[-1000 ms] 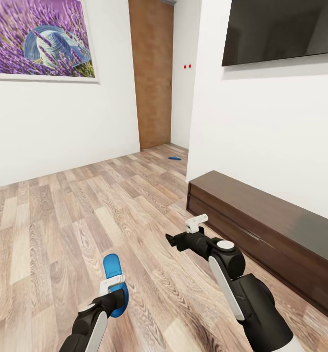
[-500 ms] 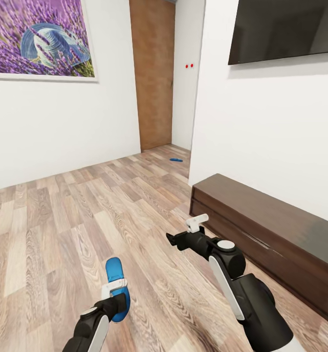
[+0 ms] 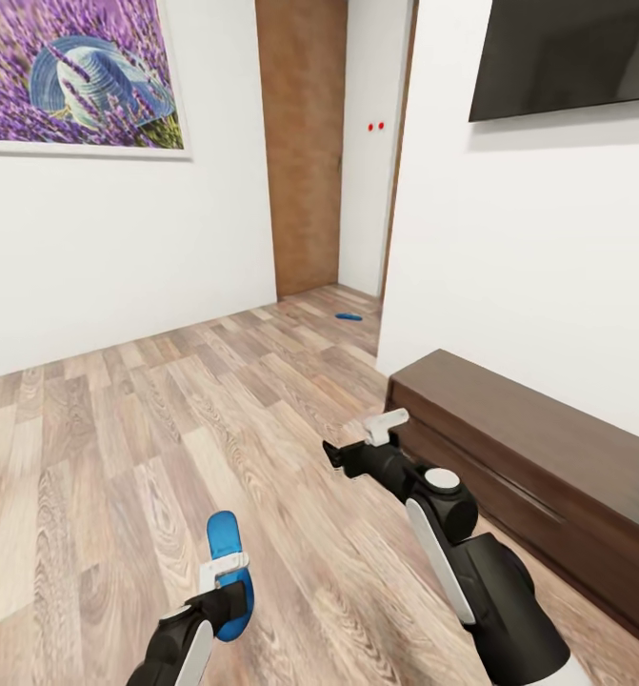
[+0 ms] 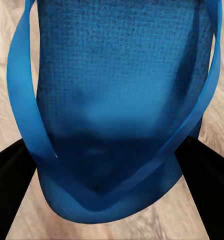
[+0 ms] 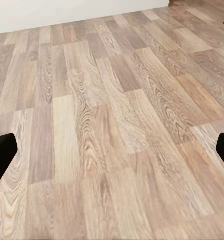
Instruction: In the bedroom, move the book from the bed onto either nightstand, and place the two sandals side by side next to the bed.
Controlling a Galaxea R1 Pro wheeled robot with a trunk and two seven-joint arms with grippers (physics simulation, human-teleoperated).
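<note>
Sandal (image 3: 225, 570) sits clamped in the left gripper (image 3: 226, 583); right gripper (image 3: 357, 455) gapes wide, empty.

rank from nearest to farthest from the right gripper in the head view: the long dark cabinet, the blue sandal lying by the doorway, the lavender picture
1. Long dark cabinet, just beside the right gripper, along the right wall.
2. Blue sandal, on the floor ahead by the doorway.
3. Lavender picture, high on the far left wall.

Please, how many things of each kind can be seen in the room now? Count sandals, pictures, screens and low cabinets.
Blue sandals: 2, one held in the left end effector, one on the floor by the doorway
Lavender picture: 1
Dark wall screen: 1
Long low dark-brown cabinet: 1
Total: 5
</note>
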